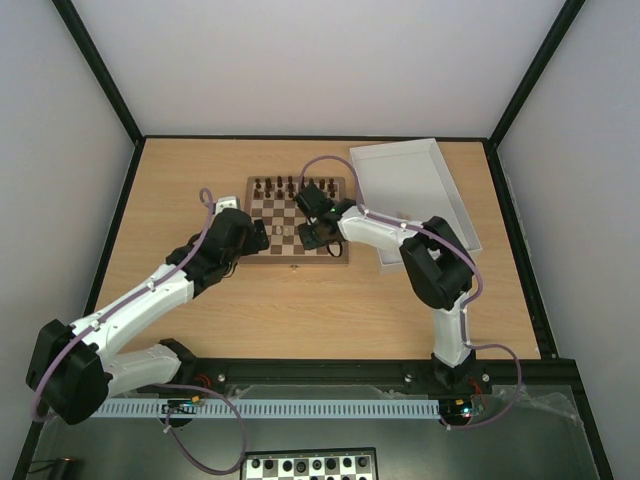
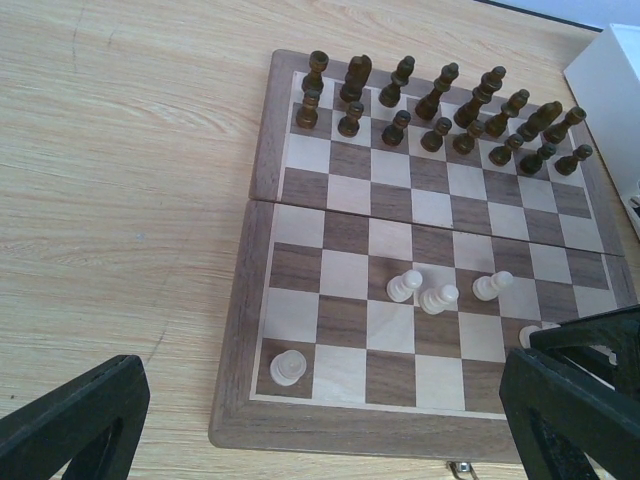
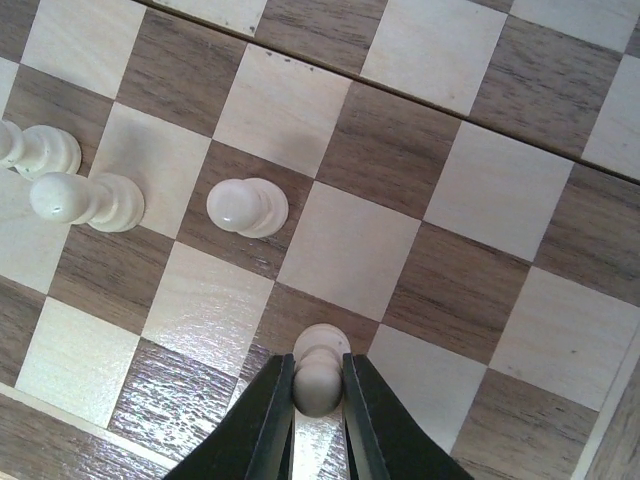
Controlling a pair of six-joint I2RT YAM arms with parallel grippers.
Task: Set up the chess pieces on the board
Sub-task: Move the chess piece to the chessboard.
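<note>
The wooden board [image 1: 262,250] lies mid-table. In the right wrist view, my right gripper [image 3: 318,362] is shut on the round head of a pale pawn [image 3: 320,383] whose base rests on a dark square near the board's near edge. Three more pale pawns [image 3: 247,207] stand upright to the left of it. In the left wrist view, my left gripper [image 2: 320,440] hangs open over the board's near left corner with nothing between its fingers. A pale rook [image 2: 287,367] stands on the corner square. Three pale pawns [image 2: 438,298] stand two rows up.
Dark brown pieces [image 2: 437,105] fill the two far rows of the board. A white tray [image 1: 415,190] lies tilted right of the board. A black-and-white board [image 1: 310,465] sits below the arm bases. Both arms reach over the wooden board's near half.
</note>
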